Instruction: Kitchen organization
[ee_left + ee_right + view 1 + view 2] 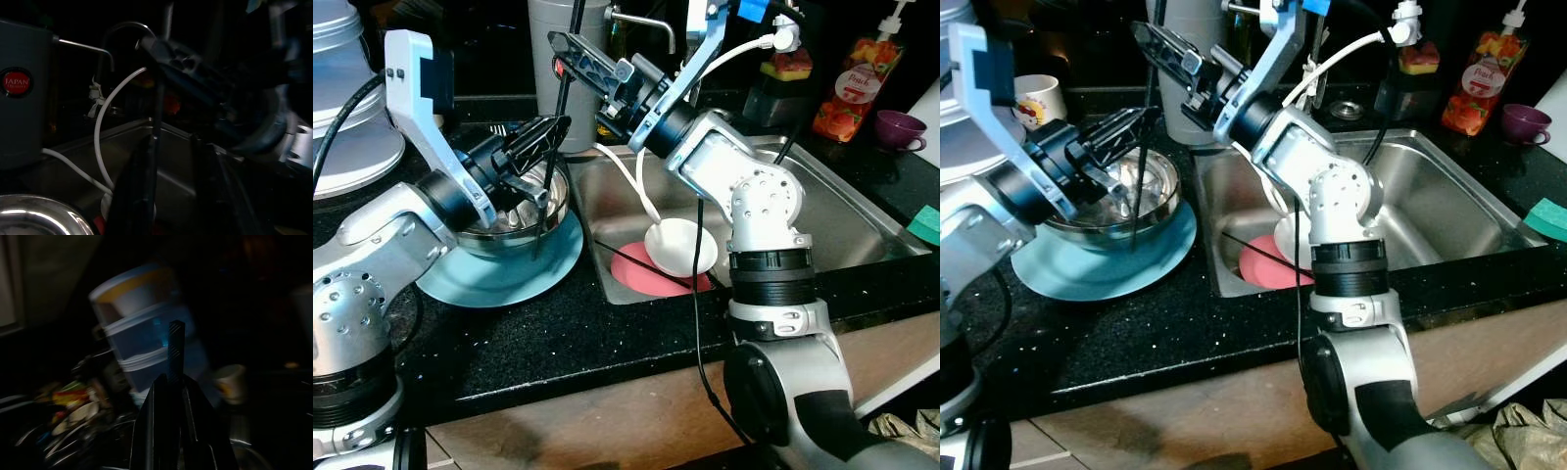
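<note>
From my seat, everything keys off the sink (842, 211). Left of it on the black speckled worktop (529, 333), a steel bowl (1151, 186) sits on a blue plate (509, 279); my left pincer (543, 132) hovers over the bowl, fingers apart. Right pincer (570, 49), above the sink's left edge, pinches a thin black stick (175, 350), clearer from its wrist. Inside the sink: white bowl (680, 245) on a pink plate (641, 269). Behind it, soap bottle (857, 83) and purple cup (899, 127).

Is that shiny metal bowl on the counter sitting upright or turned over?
Upright. The metal bowl rests on a blue plate with its open mouth up and its inside showing. The left hand hovers over it.
</note>
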Controlling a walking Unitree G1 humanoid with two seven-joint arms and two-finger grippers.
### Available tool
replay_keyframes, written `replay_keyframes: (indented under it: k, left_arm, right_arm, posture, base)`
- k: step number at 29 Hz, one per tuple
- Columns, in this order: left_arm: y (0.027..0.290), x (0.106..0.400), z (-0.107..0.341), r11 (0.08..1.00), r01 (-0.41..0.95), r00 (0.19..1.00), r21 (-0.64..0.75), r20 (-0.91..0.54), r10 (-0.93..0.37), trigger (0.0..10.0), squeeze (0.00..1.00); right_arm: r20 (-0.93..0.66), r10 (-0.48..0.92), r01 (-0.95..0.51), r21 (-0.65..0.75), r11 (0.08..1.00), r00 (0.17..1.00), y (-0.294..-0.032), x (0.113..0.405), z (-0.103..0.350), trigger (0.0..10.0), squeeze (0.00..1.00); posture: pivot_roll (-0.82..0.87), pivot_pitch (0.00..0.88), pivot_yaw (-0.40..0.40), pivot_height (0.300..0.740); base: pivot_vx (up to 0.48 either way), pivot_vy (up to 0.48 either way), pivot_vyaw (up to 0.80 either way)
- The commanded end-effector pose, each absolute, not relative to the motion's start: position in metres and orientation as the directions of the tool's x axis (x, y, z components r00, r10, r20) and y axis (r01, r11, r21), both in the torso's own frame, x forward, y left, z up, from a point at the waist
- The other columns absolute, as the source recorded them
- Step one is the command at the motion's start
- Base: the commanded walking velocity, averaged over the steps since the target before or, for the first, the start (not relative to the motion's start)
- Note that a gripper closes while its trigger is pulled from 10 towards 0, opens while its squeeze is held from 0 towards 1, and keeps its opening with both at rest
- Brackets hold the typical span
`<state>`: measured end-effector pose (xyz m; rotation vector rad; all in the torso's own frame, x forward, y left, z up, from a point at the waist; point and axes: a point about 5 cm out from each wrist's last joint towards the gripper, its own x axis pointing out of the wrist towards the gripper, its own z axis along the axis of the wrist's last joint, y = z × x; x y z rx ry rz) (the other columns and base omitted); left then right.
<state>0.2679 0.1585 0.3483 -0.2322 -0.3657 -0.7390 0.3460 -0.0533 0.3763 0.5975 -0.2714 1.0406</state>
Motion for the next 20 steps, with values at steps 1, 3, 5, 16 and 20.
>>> replay_keyframes:
  k: [1, 3, 5, 16, 20]
  left_arm:
    - [0.155, 0.265, 0.351, 0.709, 0.703, 0.664, -0.053, 0.406, -0.628, 10.0, 1.00]
    - [0.156, 0.265, 0.352, 0.716, 0.696, 0.670, -0.049, 0.403, -0.624, 10.0, 0.07]
    - [0.156, 0.266, 0.352, 0.715, 0.697, 0.670, -0.056, 0.407, -0.621, 10.0, 0.00]
    - [0.166, 0.267, 0.354, 0.761, 0.648, 0.707, -0.029, 0.396, -0.587, 10.0, 0.00]
    - [0.178, 0.272, 0.353, 0.816, 0.578, 0.762, 0.008, 0.352, -0.543, 10.0, 0.00]
  right_arm:
    - [0.490, 0.713, -0.863, 0.334, 0.378, 0.502, -0.056, 0.347, 0.379, 0.0, 0.00]
    - [0.490, 0.711, -0.862, 0.328, 0.386, 0.505, -0.058, 0.348, 0.380, 0.0, 0.00]
    - [0.486, 0.706, -0.857, 0.310, 0.411, 0.514, -0.063, 0.350, 0.381, 0.0, 0.00]
    - [0.432, 0.697, -0.812, 0.171, 0.559, 0.571, -0.097, 0.363, 0.389, 0.0, 0.00]
    - [0.417, 0.695, -0.797, 0.140, 0.588, 0.586, -0.109, 0.366, 0.392, 0.0, 0.00]
  posture:
    - [0.04, 0.090, -0.056, 0.740]
    - [0.04, 0.091, -0.055, 0.740]
    - [0.04, 0.089, -0.055, 0.740]
    - [0.04, 0.075, -0.058, 0.740]
    - [0.04, 0.065, -0.059, 0.740]
  base:
    - [0.000, 0.000, 0.00]
    - [0.000, 0.000, 0.00]
    - [0.000, 0.000, 0.00]
    - [0.000, 0.000, 0.00]
    - [0.000, 0.000, 0.00]
